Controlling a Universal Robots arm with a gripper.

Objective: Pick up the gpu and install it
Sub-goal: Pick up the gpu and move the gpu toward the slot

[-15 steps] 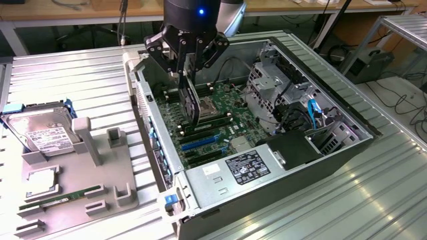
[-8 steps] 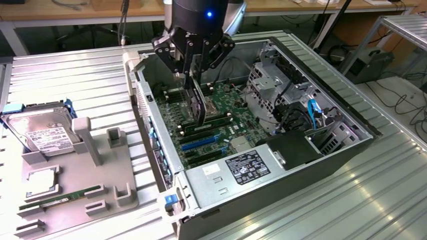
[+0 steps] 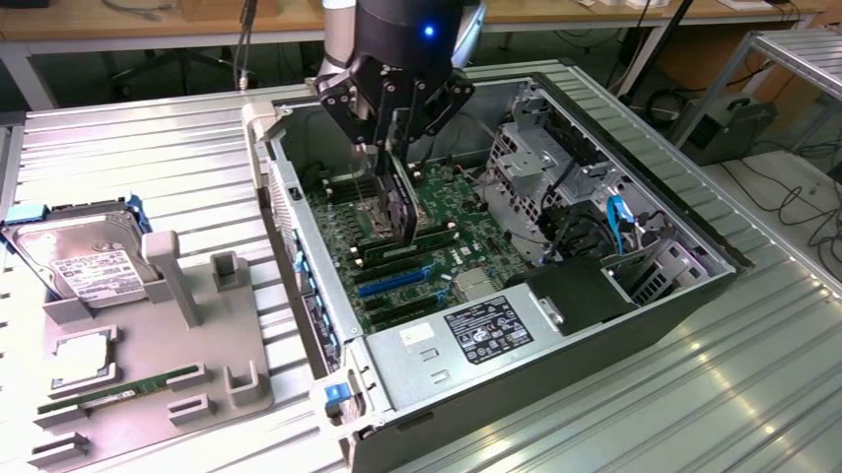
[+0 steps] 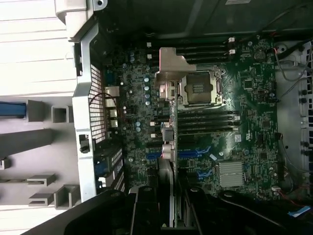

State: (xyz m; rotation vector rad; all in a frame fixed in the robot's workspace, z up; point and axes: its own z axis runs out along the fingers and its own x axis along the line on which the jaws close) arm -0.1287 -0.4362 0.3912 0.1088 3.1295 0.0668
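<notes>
Ribbed silver tabletop (image 3: pixel 158 158) bears open black computer case (image 3: pixel 684 286); between its walls, black gripper (image 3: pixel 392 148) pinches thin dark gpu (image 3: pixel 398 212), edge-down over green motherboard (image 3: pixel 460 202).

Black jointed tool (image 3: pixel 394 146) (a blue light (image 3: pixel 425 31) glows above).

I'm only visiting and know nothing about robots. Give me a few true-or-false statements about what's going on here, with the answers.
1. The end effector grips the gpu over the open computer case. True.
2. The gpu lies flat on the table. False: it is held on edge, above the motherboard inside the case.
3. The hard drive is mounted inside the case. False: it rests outside the case, towards the exterior view's left.
4. A green memory stick lies on the grey holder outside the case. True.
</notes>
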